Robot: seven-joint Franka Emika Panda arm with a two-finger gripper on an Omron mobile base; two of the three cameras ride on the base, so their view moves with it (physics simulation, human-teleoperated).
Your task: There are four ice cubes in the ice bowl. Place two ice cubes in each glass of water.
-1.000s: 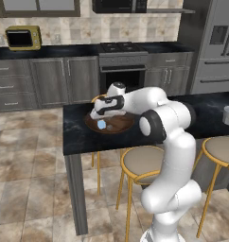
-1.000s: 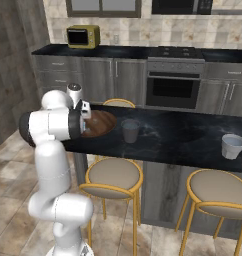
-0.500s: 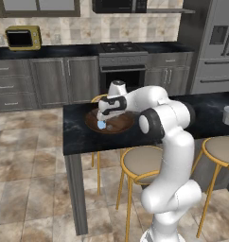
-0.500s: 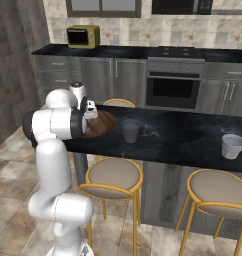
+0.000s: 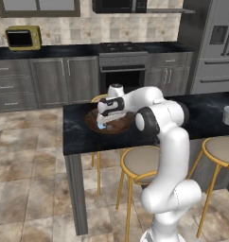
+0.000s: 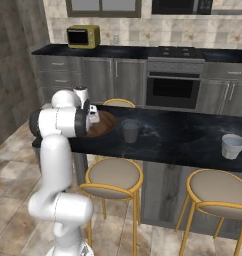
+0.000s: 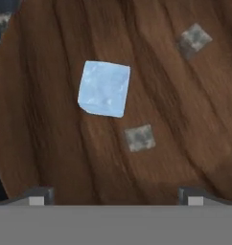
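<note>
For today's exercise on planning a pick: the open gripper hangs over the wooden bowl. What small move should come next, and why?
Probably shift sideways to centre on the pale blue ice cube, then lower. In the hand view the gripper is open and holds nothing, and the cube lies in the ice bowl off to one side of the midline between the fingertips, well short of them. Closing now would likely miss it.

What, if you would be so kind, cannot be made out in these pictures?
- Wide dark reddish-brown wooden ice bowl: right base view, near half behind the arm.
- Number of cubes: hand view shows one pale blue ice cube and two smaller greyish ones; the bowl's rim is cut by the edges.
- Small translucent tumblers: too small to show any ice inside.
</note>
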